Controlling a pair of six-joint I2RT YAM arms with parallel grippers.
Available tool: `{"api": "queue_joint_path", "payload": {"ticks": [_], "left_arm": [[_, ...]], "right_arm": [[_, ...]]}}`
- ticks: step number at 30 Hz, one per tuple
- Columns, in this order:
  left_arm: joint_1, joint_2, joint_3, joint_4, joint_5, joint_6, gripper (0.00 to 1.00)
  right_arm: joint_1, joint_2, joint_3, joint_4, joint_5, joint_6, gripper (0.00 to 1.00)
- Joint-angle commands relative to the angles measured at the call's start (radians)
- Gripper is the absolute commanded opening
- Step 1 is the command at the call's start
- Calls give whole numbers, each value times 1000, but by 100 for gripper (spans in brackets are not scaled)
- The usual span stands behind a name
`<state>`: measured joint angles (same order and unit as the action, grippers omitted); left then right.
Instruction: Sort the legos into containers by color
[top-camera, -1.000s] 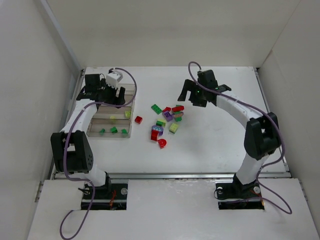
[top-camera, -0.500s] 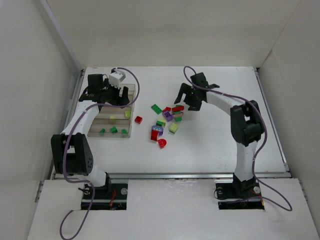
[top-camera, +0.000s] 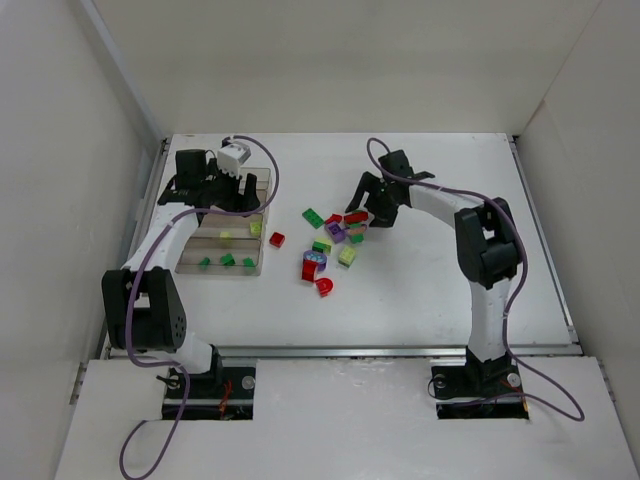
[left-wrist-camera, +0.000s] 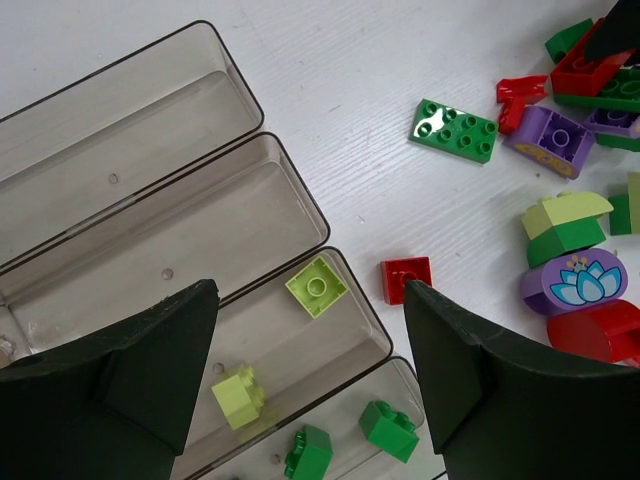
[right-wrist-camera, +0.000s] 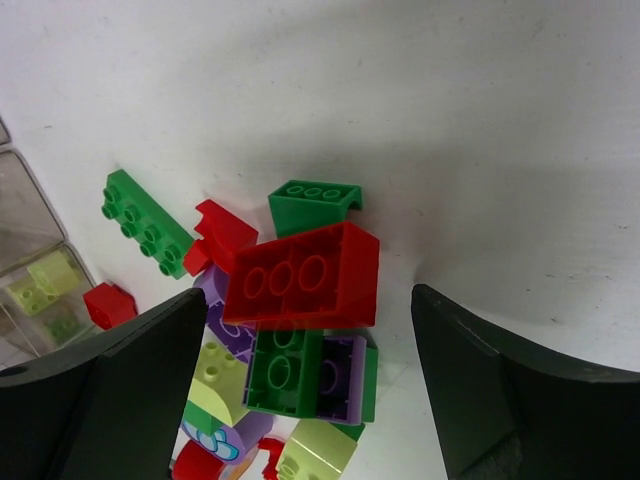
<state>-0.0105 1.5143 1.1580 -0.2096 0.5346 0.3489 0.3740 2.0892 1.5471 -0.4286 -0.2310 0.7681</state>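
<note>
Brings the right pincer in from farther right of the organizer box to straddle, wide and empty, the red brick topping the loose legos on the bench, readying a likely red pick, with the left pincer open, empty above the box.

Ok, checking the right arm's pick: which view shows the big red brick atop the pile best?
Right wrist view: the big red brick sits centred, large, unobstructed. Top external shows only a small red patch; left wrist catches part of it at the top-right corner.
</note>
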Motion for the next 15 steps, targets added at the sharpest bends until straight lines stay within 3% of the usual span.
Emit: {"api": "queue_joint_path", "payload": {"ticks": [1, 6, 15], "left_arm": [[1, -54, -12, 35, 31, -18, 72], [1, -63, -12, 35, 31, -18, 72], [1, -63, -12, 26, 31, -18, 72]], "right_arm": [[-3, 5, -4, 42, -18, 23, 88], [-3, 25, -4, 51, -18, 33, 84], [-3, 34, -4, 70, -36, 33, 61]]}}
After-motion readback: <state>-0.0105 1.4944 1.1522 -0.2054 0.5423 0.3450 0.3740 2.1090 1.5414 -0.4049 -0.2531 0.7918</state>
